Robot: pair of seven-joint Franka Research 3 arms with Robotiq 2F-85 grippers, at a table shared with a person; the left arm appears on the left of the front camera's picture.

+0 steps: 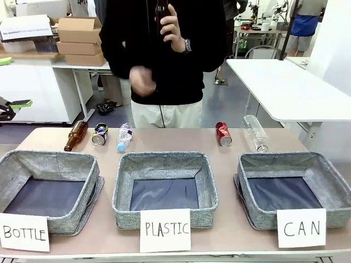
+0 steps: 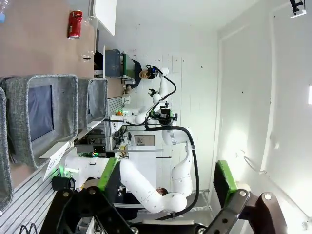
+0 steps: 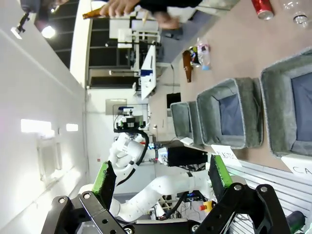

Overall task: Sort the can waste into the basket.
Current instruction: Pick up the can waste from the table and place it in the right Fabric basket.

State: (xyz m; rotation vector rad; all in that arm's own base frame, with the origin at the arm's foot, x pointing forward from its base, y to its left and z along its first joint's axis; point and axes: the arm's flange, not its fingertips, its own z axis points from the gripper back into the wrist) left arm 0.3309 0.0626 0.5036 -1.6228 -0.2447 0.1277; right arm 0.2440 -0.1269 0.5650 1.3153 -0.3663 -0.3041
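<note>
Table (image 1: 175, 143): tan top, with three grey fabric baskets in a row along the robot's edge. A person stands at the far side, raised hand (image 1: 171, 28) holding a dark bottle (image 1: 161, 12), lower hand (image 1: 141, 82) blurred in front of the torso. The CAN basket (image 1: 285, 160) sits at the robot's right end, dark lining exposed and white sign at its front; the PLASTIC basket (image 1: 164, 160) is in the middle and the BOTTLE basket (image 1: 38, 158) at the left. Left gripper (image 2: 168, 180): released, jaws wide apart, nothing between the green pads, off the table. Right gripper (image 3: 162, 178): likewise released and carrying nothing. Large clear bottle (image 1: 255, 133) lies beyond the CAN basket; brown glass bottle (image 1: 75, 135) lies beyond the BOTTLE basket; small clear bottle (image 1: 124, 137) lies near the PLASTIC basket's far left corner. Red can (image 1: 223, 133) lies on its side on the table, just beside the large clear bottle, outside the CAN basket. Dark can (image 1: 100, 135) lies between the brown glass bottle and the small clear bottle, well apart from the CAN basket
</note>
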